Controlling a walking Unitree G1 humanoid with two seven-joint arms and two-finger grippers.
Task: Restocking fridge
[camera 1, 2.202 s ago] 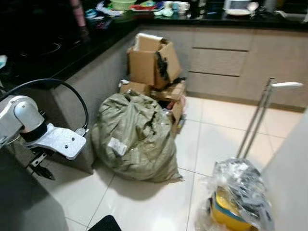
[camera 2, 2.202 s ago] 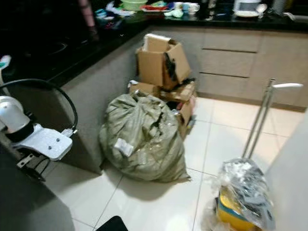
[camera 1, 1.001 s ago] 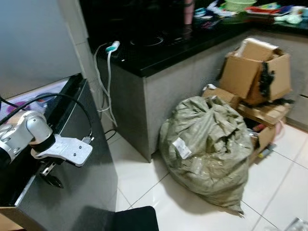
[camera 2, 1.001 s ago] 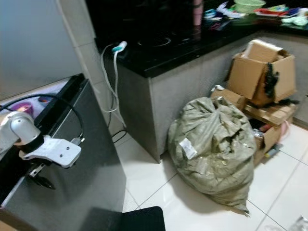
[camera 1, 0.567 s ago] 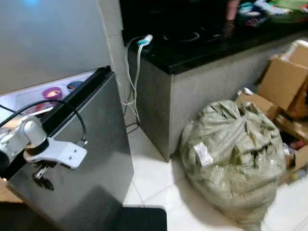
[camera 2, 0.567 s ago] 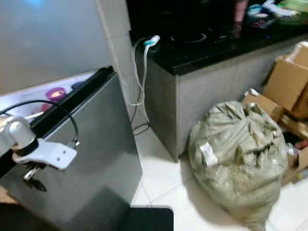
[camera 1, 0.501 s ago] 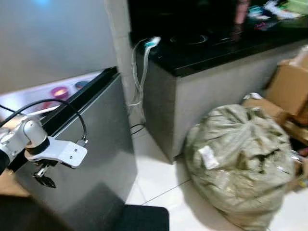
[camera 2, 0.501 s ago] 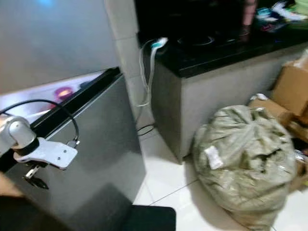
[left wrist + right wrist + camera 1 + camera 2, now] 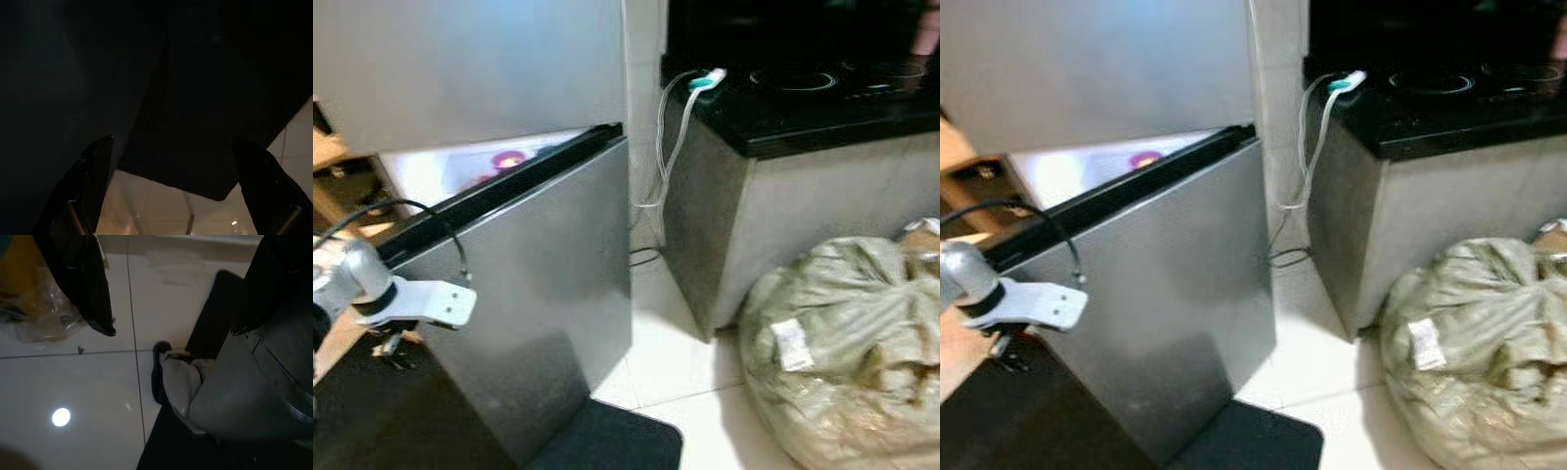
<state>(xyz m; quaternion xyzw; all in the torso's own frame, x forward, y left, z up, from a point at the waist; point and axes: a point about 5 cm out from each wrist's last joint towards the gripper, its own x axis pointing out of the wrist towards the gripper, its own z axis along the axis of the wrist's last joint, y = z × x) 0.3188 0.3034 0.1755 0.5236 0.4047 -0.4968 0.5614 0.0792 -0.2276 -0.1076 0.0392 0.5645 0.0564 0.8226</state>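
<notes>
A grey fridge stands before me with its lower door swung open. Behind the door's dark top edge the lit white inside holds a purple item. The upper door is closed. My left arm hangs at the far left beside the open door, and its gripper points down. In the left wrist view that gripper is open, with only dark surface and pale floor between the fingers. In the right wrist view the right gripper hangs open over white floor tiles.
A black counter on a grey base stands right of the fridge, and white cables hang in the gap. A big green sack lies on the floor at the right. A black mat lies by the door's foot. A plastic bag lies near my foot.
The camera has swung left: the fridge now sits mid-view, and the boxes and the bagged item have left the picture. My left arm has moved too, and its gripper has turned.
</notes>
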